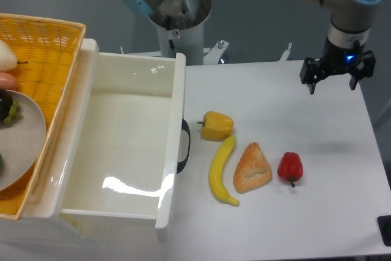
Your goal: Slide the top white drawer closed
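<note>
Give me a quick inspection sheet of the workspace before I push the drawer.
Surface: white table, bare at the right.
Job's things: top white drawer pulled out, nothing seen inside; black handle faces the food.
Clutter: yellow pepper, banana, pastry, red pepper lying right of the handle; the yellow pepper is nearest.
Grippers: gripper in the air at the table's far right, jaws open, holding nothing.
Cables: nothing seen.
Surroundings: yellow wicker basket with a plate on the cabinet; robot base behind.

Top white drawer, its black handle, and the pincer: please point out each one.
top white drawer [125, 145], fixed camera, bare inside floor.
black handle [184, 146], fixed camera, middle of curve.
pincer [333, 85], fixed camera, midway between fingertips.
</note>
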Controlling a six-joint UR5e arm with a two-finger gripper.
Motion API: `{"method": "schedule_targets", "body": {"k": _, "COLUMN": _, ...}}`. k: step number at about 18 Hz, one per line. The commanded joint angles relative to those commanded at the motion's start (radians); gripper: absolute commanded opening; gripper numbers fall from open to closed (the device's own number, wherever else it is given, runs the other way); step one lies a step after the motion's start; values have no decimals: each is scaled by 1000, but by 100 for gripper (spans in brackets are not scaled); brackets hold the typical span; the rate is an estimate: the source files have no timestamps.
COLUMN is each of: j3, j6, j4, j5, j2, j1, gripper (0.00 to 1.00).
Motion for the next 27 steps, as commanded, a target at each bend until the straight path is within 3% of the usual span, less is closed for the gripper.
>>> {"method": "schedule_targets", "body": {"k": 6, "j3": -5, "j6": -9, "j4": 0, "j5": -63, "j2": 0, "j1": 11, "gripper": 100}}
{"method": "schedule_targets", "body": {"k": 16, "j3": -6, "j6": -137, "j4": 3, "j5": -90, "j2": -5, "j1": 14, "gripper": 100}}
{"method": "schedule_targets", "body": {"k": 20, "j3": -11, "j6": -188, "j4": 58, "j5": -135, "j2": -20, "j1": 14, "gripper": 100}}
{"method": "schedule_targets", "body": {"k": 22, "j3": -11, "j6": -276, "j4": 121, "j5": -208, "j2": -29, "j1": 17, "gripper": 100}}
{"method": "schedule_targets", "body": {"k": 27, "j3": 14, "j6": -302, "j4": 132, "j5": -215, "j2": -52, "j1": 3, "gripper": 100}}
